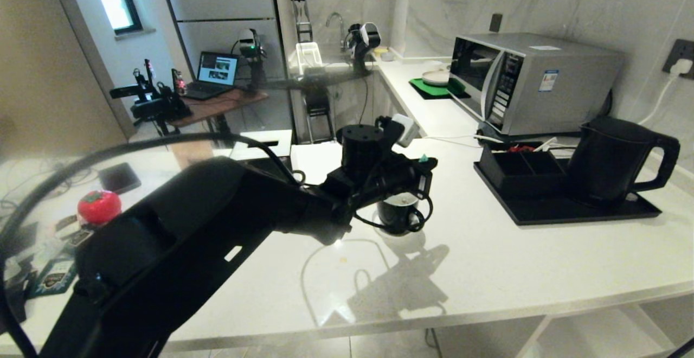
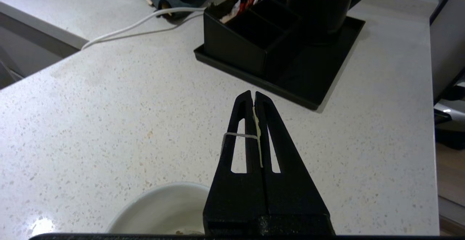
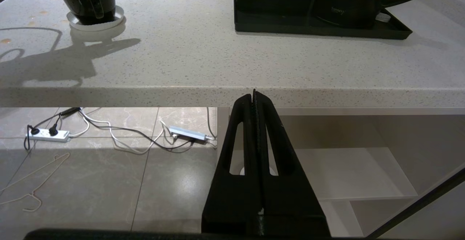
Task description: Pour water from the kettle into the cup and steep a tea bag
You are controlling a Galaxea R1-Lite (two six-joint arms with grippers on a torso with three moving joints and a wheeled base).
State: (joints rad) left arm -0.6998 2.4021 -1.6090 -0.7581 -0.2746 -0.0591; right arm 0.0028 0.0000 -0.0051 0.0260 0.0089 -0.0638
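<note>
My left gripper point(image 1: 425, 178) point(image 2: 253, 94) hovers just above the cup point(image 1: 398, 214), shut on the tea bag's green tag point(image 1: 424, 158), whose pale edge point(image 2: 257, 127) shows between the jaws. The thin string point(image 2: 235, 135) loops over one finger and drops toward the cup's white inside point(image 2: 163, 207). A brownish bit of the tea bag point(image 2: 181, 231) barely shows in the cup. The black kettle point(image 1: 612, 157) point(image 3: 348, 0) stands on a tray to the right, handle facing away from the cup. My right gripper point(image 3: 253, 94) is parked shut and empty above and near the counter's front edge.
A black tray point(image 1: 574, 214) carries the kettle and a black compartmented box point(image 1: 515, 165). A microwave point(image 1: 534, 81) stands behind them, with a white cable point(image 2: 138, 23) across the counter. A red round object point(image 1: 99, 206) and flat packets lie far left.
</note>
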